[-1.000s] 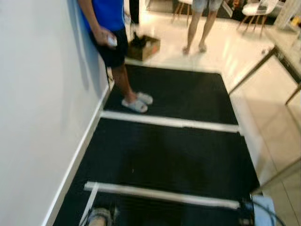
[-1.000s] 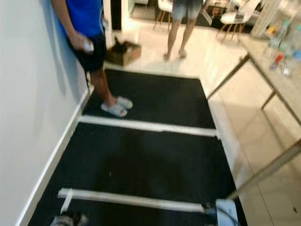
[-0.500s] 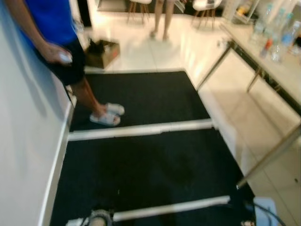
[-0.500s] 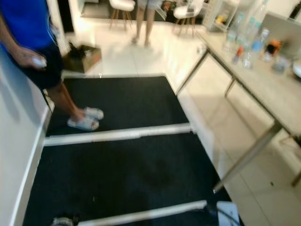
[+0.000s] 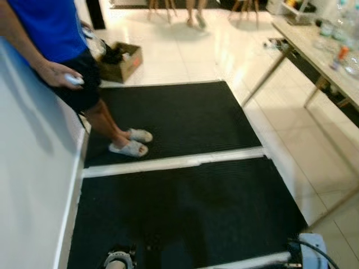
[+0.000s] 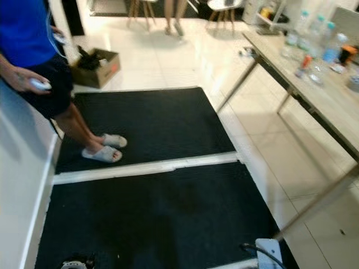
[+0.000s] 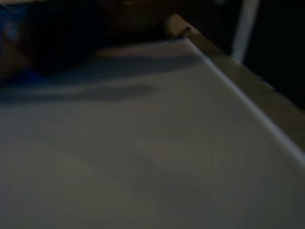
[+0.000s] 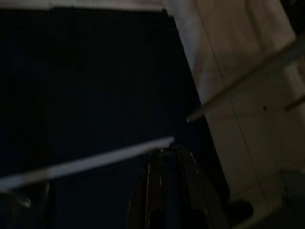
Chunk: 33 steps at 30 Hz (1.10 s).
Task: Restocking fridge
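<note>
Robot is turning right over the black mat (image 5: 185,207), counter (image 6: 314,84) with bottles (image 6: 325,47) nearing; jaws' state cannot be told.

Home interior, open kitchen-dining area. Glossy cream floor tiles (image 6: 263,145), black floor mats (image 6: 151,207) joined with white tape, white wall (image 5: 28,185) on the left. Long table (image 6: 314,84) with water bottles (image 6: 325,42); dining chairs (image 6: 221,5) beyond. Cardboard box (image 6: 96,67) on the floor.
</note>
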Tool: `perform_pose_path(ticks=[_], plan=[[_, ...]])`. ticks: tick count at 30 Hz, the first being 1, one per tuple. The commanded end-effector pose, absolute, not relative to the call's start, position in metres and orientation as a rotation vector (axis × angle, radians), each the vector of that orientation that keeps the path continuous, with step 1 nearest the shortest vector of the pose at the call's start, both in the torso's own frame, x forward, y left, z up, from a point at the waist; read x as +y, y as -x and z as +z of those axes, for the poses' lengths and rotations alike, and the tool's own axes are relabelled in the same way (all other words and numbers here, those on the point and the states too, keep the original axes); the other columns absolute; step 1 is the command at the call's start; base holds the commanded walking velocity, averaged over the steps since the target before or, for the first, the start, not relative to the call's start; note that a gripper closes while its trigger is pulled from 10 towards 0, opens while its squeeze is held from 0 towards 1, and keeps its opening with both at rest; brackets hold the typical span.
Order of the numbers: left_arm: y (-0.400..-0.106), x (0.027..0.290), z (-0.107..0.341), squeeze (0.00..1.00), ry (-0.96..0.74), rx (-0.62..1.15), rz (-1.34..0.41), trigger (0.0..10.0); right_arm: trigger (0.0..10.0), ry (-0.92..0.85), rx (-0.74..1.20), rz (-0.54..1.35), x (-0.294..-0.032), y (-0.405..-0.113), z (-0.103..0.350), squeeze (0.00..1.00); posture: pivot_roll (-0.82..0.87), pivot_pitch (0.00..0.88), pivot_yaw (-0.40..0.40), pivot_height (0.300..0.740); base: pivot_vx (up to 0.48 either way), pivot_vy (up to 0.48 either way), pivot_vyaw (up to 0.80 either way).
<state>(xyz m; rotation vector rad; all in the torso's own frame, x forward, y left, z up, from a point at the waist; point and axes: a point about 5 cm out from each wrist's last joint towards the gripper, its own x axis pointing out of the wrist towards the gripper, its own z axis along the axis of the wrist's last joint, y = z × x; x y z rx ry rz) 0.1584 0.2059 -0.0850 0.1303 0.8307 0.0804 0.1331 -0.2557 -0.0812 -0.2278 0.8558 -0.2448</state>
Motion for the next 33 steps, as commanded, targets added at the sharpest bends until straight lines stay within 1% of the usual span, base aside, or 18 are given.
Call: perform_pose_path(ticks=[1,11,31,33], plan=[[-0.1571,0.2047,-0.0859,0.00,-0.133,0.838,0.073,10.0,10.0,0.229,0.875,-0.260,-0.2593,-0.1269,-0.0825,0.00,-0.09,0.068,-0.068,0.740,0.349,0.000,0.00],[-0.1579,0.2040,-0.0858,0.00,-0.138,0.836,0.070,10.0,10.0,0.233,0.874,-0.261,-0.2619,-0.1275,-0.0815,0.00,-0.09,0.064,-0.069,0.740,0.348,0.000,0.00],[-0.1586,0.2069,-0.0850,0.00,-0.140,0.832,0.086,10.0,10.0,0.231,0.878,-0.259,-0.2608,-0.1249,-0.0826,0.00,-0.09,0.072,-0.071,0.740,0.460,0.000,0.00],[-0.1584,0.2072,-0.0851,0.00,-0.136,0.833,0.093,10.0,10.0,0.230,0.878,-0.260,-0.2607,-0.1249,-0.0826,0.00,-0.09,0.073,-0.071,0.740,0.285,0.000,0.00]])
